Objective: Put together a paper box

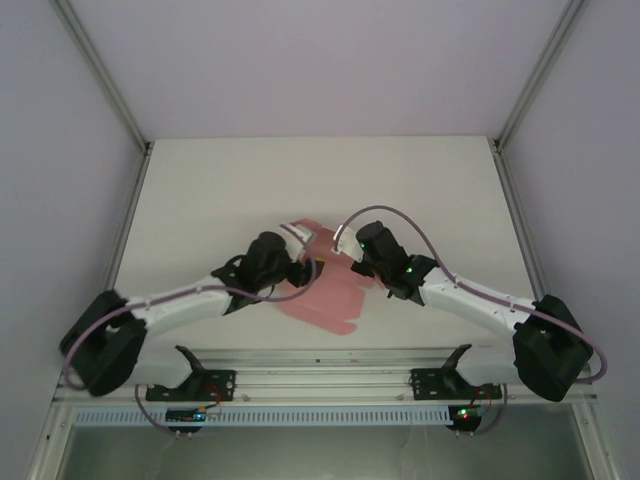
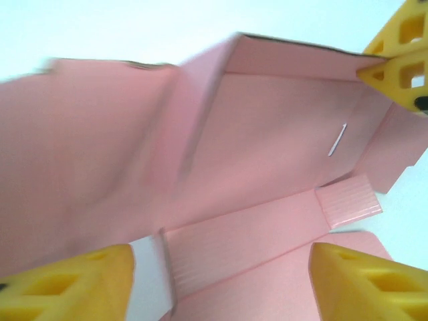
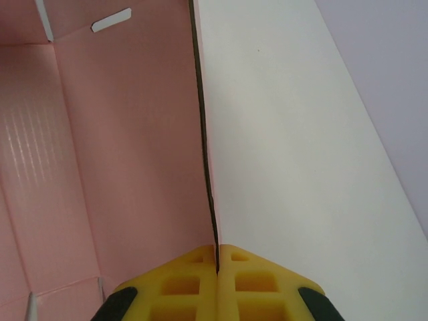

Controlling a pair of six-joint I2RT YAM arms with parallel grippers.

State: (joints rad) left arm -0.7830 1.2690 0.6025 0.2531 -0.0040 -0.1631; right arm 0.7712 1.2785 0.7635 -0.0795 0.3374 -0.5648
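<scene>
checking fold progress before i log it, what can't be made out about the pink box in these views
- Top view: the arms cover the middle of the paper box, hiding which flaps are up.
- Left wrist view: the box's left panel is blurred, and the bottom edge cuts off the open left gripper fingers.
- Right wrist view: the right gripper clamps one wall. The left edge cuts off the rest.

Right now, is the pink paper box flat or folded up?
Partly folded: the paper box has raised walls, flaps unfolded; right gripper pinches one wall.
</scene>
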